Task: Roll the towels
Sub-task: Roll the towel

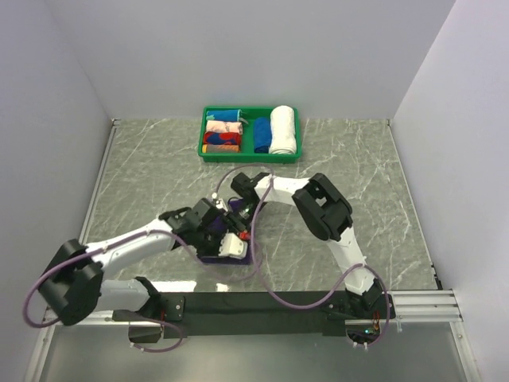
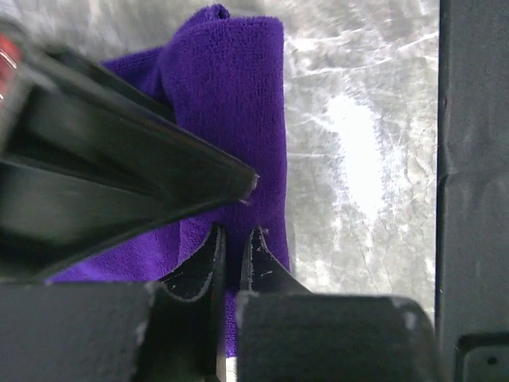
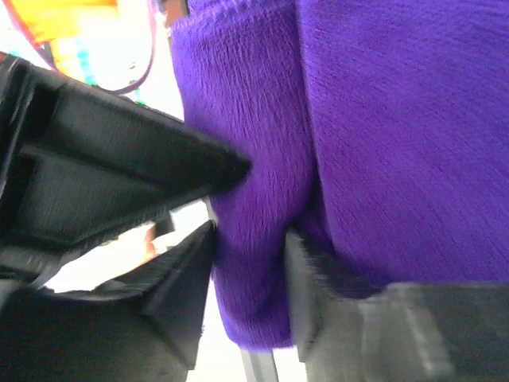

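The purple towel [image 2: 231, 103] is a deep, even violet with no pattern or marks. The left claw [image 2: 236, 236] and the right claw [image 3: 250, 232] are matt black. The left arm [image 1: 131, 247] and right arm [image 1: 346, 253] are white with black joints. The worktop [image 1: 143, 159] is grey-green, marbled with thin white veins. On the far side, a bright green tray [image 1: 238, 157] holds a white towel [image 1: 282, 129], a blue towel [image 1: 261, 134] and small rolls [image 1: 223, 131] in red, yellow, blue and pale pink. A black bar [image 1: 262, 304] lines the near edge. The walls [image 1: 238, 48] are pale lilac-white.
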Action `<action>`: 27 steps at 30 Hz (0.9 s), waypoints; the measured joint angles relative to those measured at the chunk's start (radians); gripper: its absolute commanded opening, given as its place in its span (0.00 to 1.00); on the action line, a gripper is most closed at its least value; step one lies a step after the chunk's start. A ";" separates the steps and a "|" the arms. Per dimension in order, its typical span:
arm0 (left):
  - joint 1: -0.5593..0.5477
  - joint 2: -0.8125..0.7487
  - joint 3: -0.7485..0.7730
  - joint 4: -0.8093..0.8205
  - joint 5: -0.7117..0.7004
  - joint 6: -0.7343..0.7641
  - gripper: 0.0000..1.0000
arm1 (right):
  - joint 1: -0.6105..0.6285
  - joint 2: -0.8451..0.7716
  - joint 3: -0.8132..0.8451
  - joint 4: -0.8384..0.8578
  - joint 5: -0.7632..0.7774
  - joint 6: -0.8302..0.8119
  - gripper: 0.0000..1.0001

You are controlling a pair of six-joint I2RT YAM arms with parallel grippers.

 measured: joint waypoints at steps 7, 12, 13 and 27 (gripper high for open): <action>0.178 0.226 0.183 -0.196 0.190 0.069 0.01 | -0.135 -0.115 0.062 -0.057 0.239 0.003 0.68; 0.266 0.395 0.317 -0.348 0.290 0.114 0.04 | -0.285 -0.336 -0.026 -0.002 0.374 0.022 0.66; 0.283 0.435 0.350 -0.383 0.309 0.119 0.04 | -0.313 -0.406 -0.072 0.029 0.395 0.025 0.65; 0.384 0.951 0.780 -0.816 0.434 0.066 0.09 | -0.085 -0.843 -0.361 0.069 0.636 -0.134 0.53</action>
